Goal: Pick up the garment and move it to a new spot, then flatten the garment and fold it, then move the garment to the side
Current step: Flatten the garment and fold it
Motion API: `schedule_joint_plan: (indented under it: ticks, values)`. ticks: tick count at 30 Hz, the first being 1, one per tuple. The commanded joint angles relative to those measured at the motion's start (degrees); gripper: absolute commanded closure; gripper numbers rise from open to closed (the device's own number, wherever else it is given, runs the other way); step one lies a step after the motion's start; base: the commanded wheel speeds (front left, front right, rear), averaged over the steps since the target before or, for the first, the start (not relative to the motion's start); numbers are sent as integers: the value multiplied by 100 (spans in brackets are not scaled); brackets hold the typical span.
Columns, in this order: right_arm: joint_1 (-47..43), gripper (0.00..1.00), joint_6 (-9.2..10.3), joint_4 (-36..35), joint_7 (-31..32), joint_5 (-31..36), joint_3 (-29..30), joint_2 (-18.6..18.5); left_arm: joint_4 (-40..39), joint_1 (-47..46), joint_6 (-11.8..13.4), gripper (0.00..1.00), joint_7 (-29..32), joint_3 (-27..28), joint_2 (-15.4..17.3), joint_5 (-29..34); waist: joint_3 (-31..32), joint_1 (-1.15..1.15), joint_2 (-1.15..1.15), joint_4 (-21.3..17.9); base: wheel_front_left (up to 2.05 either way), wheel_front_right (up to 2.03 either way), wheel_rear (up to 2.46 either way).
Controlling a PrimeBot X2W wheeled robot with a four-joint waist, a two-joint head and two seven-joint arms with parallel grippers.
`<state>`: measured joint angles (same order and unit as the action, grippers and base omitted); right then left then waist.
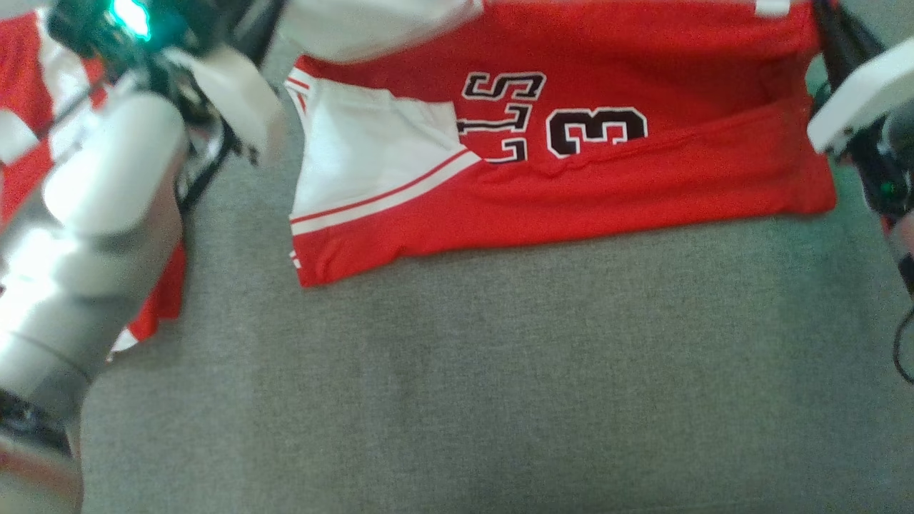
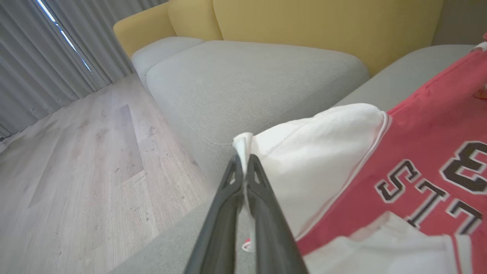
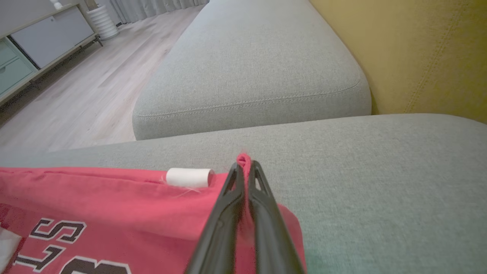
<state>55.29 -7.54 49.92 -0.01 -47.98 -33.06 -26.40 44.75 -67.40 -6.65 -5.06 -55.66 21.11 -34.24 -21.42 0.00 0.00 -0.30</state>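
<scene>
The garment (image 1: 557, 178) is a red jersey with white sleeves and black-and-white lettering, stretched across the far part of a grey sofa cushion (image 1: 500, 385). In the left wrist view my left gripper (image 2: 243, 161) is shut on the white sleeve edge of the garment (image 2: 315, 152). In the right wrist view my right gripper (image 3: 245, 165) is shut on a red corner of the garment (image 3: 114, 205), close to a small white tag (image 3: 189, 177). In the head view the pale left forearm (image 1: 100, 214) covers the left side, and part of the right arm (image 1: 857, 100) shows at the right edge.
A second grey cushion (image 3: 247, 64) and the yellow sofa back (image 3: 418, 57) lie beyond the garment. Wooden floor (image 2: 76, 171), grey curtains (image 2: 38, 57) and a low cabinet (image 3: 34, 42) are off the sofa's edge. More red-and-white cloth (image 1: 28, 107) shows behind the left arm.
</scene>
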Motion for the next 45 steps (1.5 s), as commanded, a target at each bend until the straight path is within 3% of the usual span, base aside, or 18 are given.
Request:
schedule_joint_plan:
  ticks: [1,6,16,29,30,31,32,33,34,35,36,40,45]
  values:
    - [-173,100,5,-231,52,-110,-149,-212,-280,-50,-32,100,63,70,314,-28,265,0,0,106,0,0,0]
    - [-640,100,5,-490,256,-383,-546,-544,-954,580,-56,100,417,-235,658,-140,575,0,0,167,0,0,0]
    - [-1183,100,5,-879,603,-421,-1535,-1174,-2227,1756,208,100,1142,-750,1303,-184,875,0,0,192,0,0,0]
    - [-1106,100,5,-943,930,-365,-2313,-1510,-2792,2073,438,100,1450,-878,1508,-272,805,0,0,103,0,0,0]
    - [-1095,95,5,-917,913,-363,-2340,-1509,-2804,2083,445,100,1459,-887,1503,-277,790,0,0,96,0,0,0]
    - [-1080,30,5,-890,884,-351,-2366,-1507,-2814,2094,438,100,1464,-910,1494,-271,779,0,0,91,0,0,0]
    - [-1063,0,5,-857,851,-341,-2384,-1501,-2820,2104,427,100,1463,-941,1483,-253,771,0,0,86,0,0,0]
    - [-1050,0,5,-825,820,-341,-2397,-1493,-2820,2115,441,100,1450,-957,1464,-238,764,0,0,82,0,0,0]
    - [-1041,0,5,-789,788,-366,-2395,-1486,-2821,2129,467,63,1425,-964,1437,-227,757,0,0,79,0,0,0]
    - [-1027,0,5,-756,750,-401,-2379,-1484,-2819,2143,489,18,1404,-971,1415,-219,756,0,0,74,0,0,0]
    - [-1012,0,5,-735,707,-438,-2359,-1480,-2817,2160,512,0,1370,-964,1399,-225,761,0,0,68,0,0,0]
    - [-951,0,5,-708,471,-625,-2203,-1481,-2775,2216,745,0,1090,-766,1331,-323,851,0,0,35,0,0,0]
    - [-861,0,5,-807,-152,-980,-1711,-1368,-2742,2318,1280,0,307,-132,1166,-647,1039,0,0,-30,0,0,0]
